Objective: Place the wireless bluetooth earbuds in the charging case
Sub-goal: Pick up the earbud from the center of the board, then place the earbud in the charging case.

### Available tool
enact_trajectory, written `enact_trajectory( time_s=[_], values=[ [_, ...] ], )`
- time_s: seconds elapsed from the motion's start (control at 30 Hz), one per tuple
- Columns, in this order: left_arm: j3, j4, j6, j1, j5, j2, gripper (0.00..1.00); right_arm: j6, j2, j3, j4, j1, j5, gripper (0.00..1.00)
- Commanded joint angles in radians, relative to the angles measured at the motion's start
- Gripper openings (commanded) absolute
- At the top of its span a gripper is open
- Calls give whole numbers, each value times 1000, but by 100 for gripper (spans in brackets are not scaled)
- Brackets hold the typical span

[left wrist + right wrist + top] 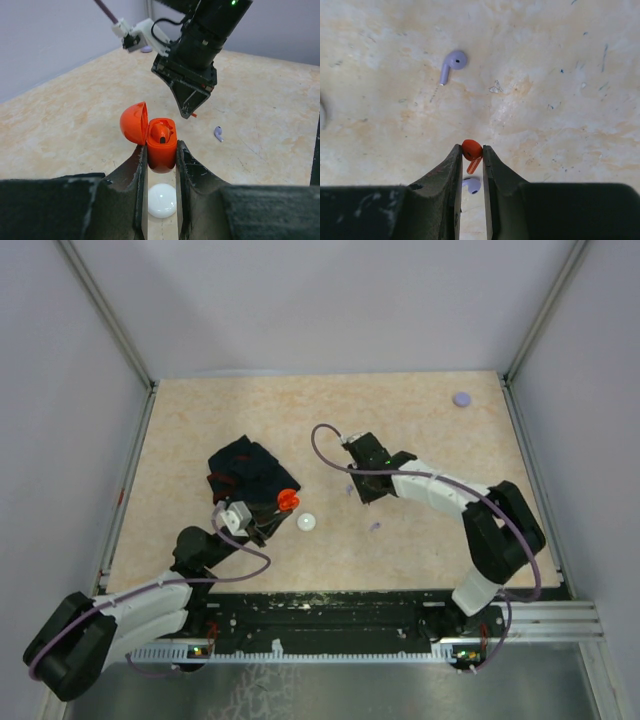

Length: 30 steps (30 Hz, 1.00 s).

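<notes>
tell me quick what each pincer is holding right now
Left pincer: shut on the small orange plastic charging case, its lid open.
Right pincer: shut on a tiny orange plastic earbud.

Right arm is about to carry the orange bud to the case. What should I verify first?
1. right gripper shut on the orange earbud: ok.
2. left gripper clamping the orange case: ok.
3. lid swung open: ok.
4. Free slot beside the seated earbud: cannot tell.
5. orange earbud lined up over the orange case: not ok, it is off to one side.
</notes>
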State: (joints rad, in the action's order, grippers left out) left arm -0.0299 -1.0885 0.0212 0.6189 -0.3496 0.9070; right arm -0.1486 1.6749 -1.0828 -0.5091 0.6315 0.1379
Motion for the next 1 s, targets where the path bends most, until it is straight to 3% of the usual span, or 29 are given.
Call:
enact_trajectory(
  time_s=[0.0, 0.5, 0.97],
  values=[
    [11, -110, -13, -8, -11, 5, 0, 16, -165, -46, 36, 48, 57, 12],
    [-16, -335, 24, -7, -41, 99, 0, 67, -540, 62, 368, 209, 112, 12],
    [-61, -443, 4, -7, -67, 177, 0, 147, -609, 175, 708, 382, 38, 12]
  ],
)
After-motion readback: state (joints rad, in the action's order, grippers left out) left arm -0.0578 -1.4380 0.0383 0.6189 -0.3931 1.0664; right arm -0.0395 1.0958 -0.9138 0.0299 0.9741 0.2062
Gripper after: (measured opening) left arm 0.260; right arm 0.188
